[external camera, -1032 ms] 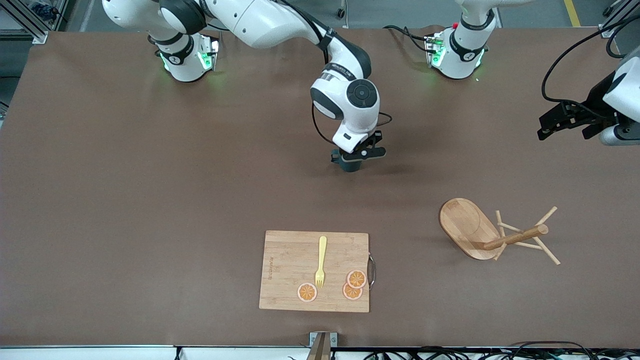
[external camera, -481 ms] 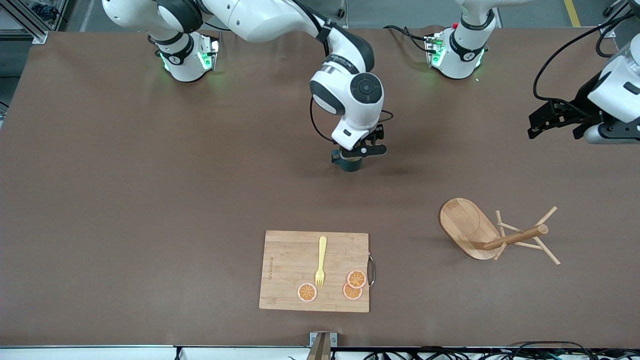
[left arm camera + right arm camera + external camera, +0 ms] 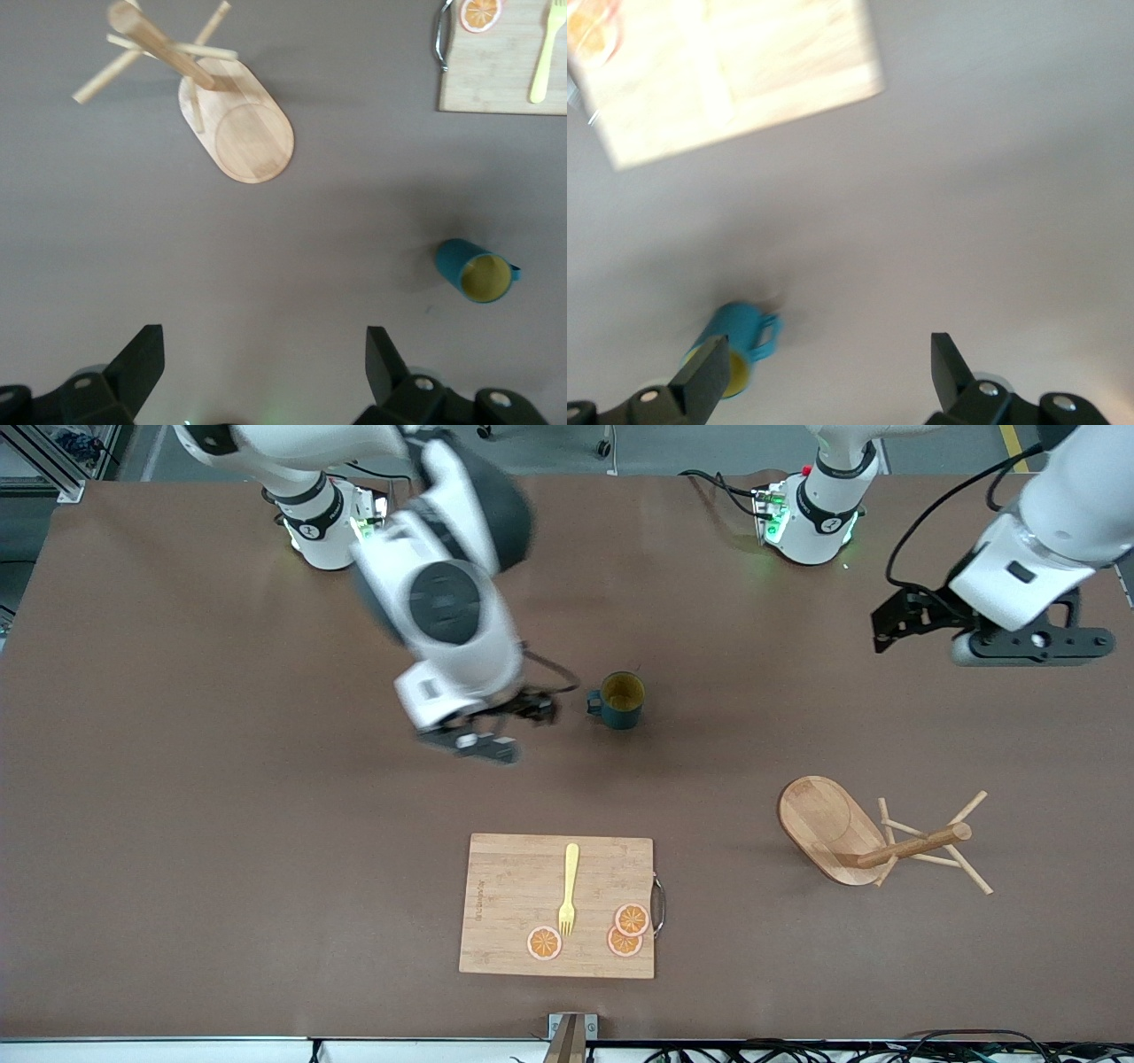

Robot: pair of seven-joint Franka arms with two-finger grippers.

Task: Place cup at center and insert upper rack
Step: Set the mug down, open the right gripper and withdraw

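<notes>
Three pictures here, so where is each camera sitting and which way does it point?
Front view: high across the table, facing both arms' bases; sees the cup and cutting board.
Left wrist view: on the left arm, looking down past its open left claw at the mug tree.
Right wrist view: looking down past the open right claw.
All three share the cup.

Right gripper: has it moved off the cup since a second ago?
Yes. The right gripper, open, has let go and swung toward the right arm's end of the table, leaving the cup upright where it stood, farther from the front camera than the cutting board.
</notes>
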